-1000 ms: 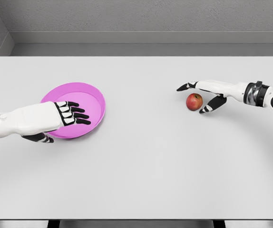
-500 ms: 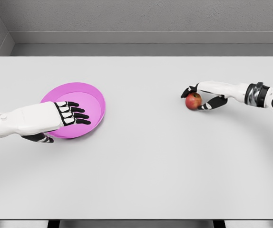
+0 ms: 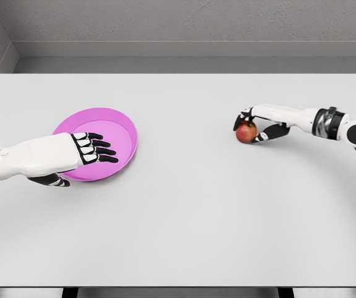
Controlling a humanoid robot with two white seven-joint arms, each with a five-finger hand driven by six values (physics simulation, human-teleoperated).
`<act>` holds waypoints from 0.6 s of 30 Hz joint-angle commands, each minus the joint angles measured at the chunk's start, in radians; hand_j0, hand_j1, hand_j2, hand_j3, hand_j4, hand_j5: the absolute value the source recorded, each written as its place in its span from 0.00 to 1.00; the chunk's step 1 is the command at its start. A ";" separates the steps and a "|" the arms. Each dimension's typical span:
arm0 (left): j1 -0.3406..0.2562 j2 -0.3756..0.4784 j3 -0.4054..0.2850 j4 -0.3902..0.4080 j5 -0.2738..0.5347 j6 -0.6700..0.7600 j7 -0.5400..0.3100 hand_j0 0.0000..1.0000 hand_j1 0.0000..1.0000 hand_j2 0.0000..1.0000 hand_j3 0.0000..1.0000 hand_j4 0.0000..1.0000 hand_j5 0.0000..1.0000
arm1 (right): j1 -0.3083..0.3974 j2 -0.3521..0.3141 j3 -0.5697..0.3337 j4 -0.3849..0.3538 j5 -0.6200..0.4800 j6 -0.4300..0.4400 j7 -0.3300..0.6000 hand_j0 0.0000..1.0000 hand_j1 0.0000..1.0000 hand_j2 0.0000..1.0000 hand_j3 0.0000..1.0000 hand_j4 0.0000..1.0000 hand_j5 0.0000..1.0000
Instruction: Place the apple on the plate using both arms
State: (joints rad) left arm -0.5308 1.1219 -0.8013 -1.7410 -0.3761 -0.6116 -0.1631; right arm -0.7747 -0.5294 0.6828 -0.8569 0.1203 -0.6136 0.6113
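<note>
Apple (image 3: 246,131), round and red with a yellowish patch, sits at the right of the frame on the pale grey bench (image 3: 184,211), with the right hand (image 3: 257,124) curled around it: dark fingers wrap over its top and far side while the thumb presses from the near right. That white forearm stretches in from the right edge, nearly level. At the left of the frame the left hand (image 3: 86,149) lies palm down over the near rim of the plate (image 3: 119,127), its fingers extended and holding nothing. This plate is a shallow, smooth magenta dish, well apart from the fruit. Between the two, a wide bare stretch of matte bench runs across the centre and down to the front edge.
</note>
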 commanded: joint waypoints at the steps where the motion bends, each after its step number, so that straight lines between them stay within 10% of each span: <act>1: 0.000 0.001 0.001 0.000 0.006 0.001 0.001 1.00 1.00 1.00 1.00 1.00 1.00 | 0.000 0.005 -0.012 -0.001 -0.010 0.003 0.000 0.47 0.47 0.47 0.47 0.47 0.47; 5: -0.002 0.001 0.001 0.000 0.006 0.001 0.001 1.00 1.00 1.00 1.00 1.00 1.00 | 0.003 0.002 -0.026 -0.028 -0.019 0.003 0.000 0.47 0.47 0.47 0.47 0.47 0.47; 10: -0.002 0.001 0.001 0.000 0.006 0.001 0.001 1.00 1.00 1.00 1.00 1.00 1.00 | 0.014 0.003 0.096 -0.283 -0.019 0.003 0.000 0.47 0.47 0.47 0.47 0.47 0.47; 18: -0.002 0.001 0.001 0.000 0.006 0.001 0.001 1.00 1.00 1.00 1.00 1.00 1.00 | 0.009 0.023 0.211 -0.300 -0.010 0.003 0.000 0.47 0.47 0.47 0.47 0.47 0.47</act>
State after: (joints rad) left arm -0.5323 1.1219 -0.8014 -1.7410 -0.3760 -0.6116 -0.1631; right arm -0.7670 -0.5079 0.8661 -1.1477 0.1153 -0.6142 0.6119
